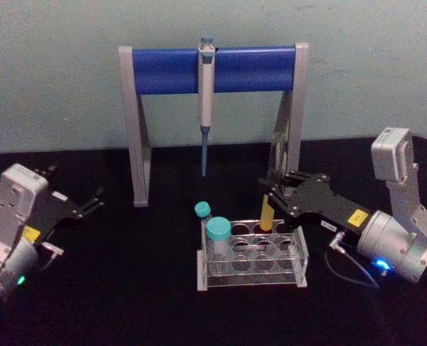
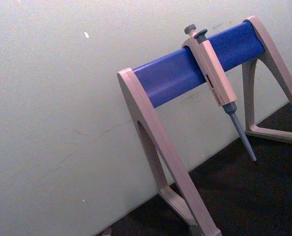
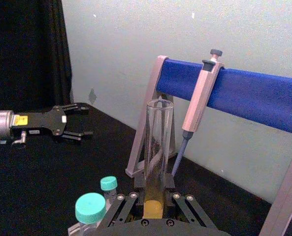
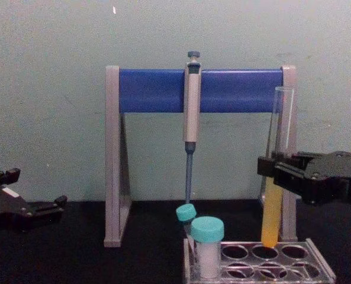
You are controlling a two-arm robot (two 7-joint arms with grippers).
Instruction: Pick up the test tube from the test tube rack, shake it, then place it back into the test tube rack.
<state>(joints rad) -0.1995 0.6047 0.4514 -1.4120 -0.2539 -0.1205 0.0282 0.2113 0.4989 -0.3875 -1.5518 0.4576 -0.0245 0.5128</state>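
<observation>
The test tube is a long clear glass tube with yellow liquid in its lower part. It stands upright, and its rounded bottom is level with the top of a back-row hole of the clear test tube rack. My right gripper is shut on the tube around its middle. From the head view the gripper reaches in from the right over the rack, with the yellow part of the tube showing below its fingers. The right wrist view looks up the tube. My left gripper rests open at the far left.
Two teal-capped tubes stand in the rack's left holes. Behind the rack is a grey-and-blue pipette stand with a grey pipette hanging from its bar. The stand's right leg is close behind the held tube.
</observation>
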